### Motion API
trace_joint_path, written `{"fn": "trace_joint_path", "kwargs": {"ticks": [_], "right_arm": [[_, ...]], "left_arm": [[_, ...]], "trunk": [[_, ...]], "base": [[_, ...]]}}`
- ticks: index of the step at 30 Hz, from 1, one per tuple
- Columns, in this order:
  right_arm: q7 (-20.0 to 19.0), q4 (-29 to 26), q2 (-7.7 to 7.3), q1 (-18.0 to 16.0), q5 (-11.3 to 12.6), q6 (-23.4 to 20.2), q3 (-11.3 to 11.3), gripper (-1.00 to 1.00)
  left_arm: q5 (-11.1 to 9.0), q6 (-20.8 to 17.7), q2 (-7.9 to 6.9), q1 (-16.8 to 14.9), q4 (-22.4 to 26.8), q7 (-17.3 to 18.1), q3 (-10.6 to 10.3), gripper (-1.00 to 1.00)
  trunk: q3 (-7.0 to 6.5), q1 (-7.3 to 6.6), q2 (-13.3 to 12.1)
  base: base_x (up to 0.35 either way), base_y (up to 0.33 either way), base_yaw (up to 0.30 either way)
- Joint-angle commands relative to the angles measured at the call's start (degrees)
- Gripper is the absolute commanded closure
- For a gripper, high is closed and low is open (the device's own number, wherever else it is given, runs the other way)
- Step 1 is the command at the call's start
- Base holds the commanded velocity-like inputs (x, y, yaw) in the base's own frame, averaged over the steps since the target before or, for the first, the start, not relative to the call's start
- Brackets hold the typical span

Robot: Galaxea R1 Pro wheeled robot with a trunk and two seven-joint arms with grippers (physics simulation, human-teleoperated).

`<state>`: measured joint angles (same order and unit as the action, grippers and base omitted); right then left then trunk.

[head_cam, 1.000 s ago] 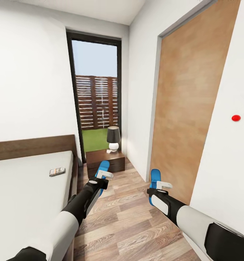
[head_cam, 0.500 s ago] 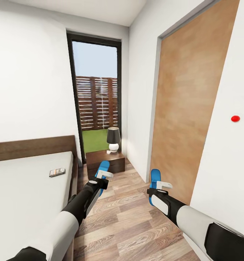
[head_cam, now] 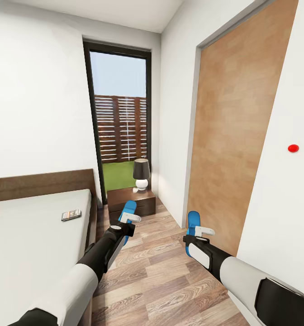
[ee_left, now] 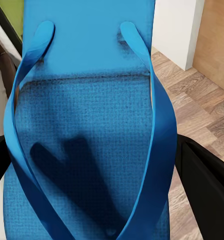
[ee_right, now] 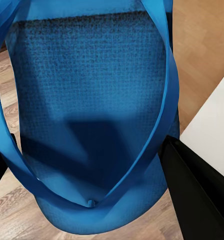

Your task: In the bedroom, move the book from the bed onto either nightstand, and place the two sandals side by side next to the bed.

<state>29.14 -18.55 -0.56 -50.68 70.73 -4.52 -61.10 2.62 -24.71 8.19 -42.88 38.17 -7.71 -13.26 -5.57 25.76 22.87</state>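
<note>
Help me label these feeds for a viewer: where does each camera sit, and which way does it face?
Head view: on the robot's head, facing down the aisle toward the window; both arms, left gripper, right gripper.
Left wrist view: near the left gripper, facing its blue sandal; dark fingers.
Right wrist view: near the right gripper, facing the other sandal; dark finger.
Shared: both sandals, wood floor.

A black-shaded lamp (head_cam: 141, 172) with a white base stands by the tall window (head_cam: 120, 122), fence and grass outside. A wide wooden door (head_cam: 231, 136) fills the right wall, red button (head_cam: 293, 148) beside it.
</note>
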Motion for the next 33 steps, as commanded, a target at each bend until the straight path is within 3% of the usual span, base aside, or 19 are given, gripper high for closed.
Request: {"fn": "trace_joint_path", "kwargs": {"ticks": [1, 11, 33], "right_arm": [[0.48, -0.17, -0.06, -0.03, 0.02, -0.4, -0.34, 1.0], [0.48, -0.17, -0.1, -0.03, 0.02, -0.4, -0.34, 1.0], [0.48, -0.17, -0.15, -0.03, 0.02, -0.4, -0.34, 1.0]], "left_arm": [[0.28, -0.33, -0.02, -0.01, 0.07, -0.2, -0.18, 1.0], [0.28, -0.19, -0.02, -0.01, 0.11, -0.08, -0.18, 1.0], [0.28, 0.07, -0.11, -0.01, 0.19, 1.82, -0.18, 1.0]], "trunk": [[0.03, 0.02, 0.05], [0.03, 0.02, 0.05], [0.03, 0.02, 0.05]], "base": [[0.0, 0.0, 0.0], [0.0, 0.0, -0.045], [0.0, 0.0, -0.216]]}}
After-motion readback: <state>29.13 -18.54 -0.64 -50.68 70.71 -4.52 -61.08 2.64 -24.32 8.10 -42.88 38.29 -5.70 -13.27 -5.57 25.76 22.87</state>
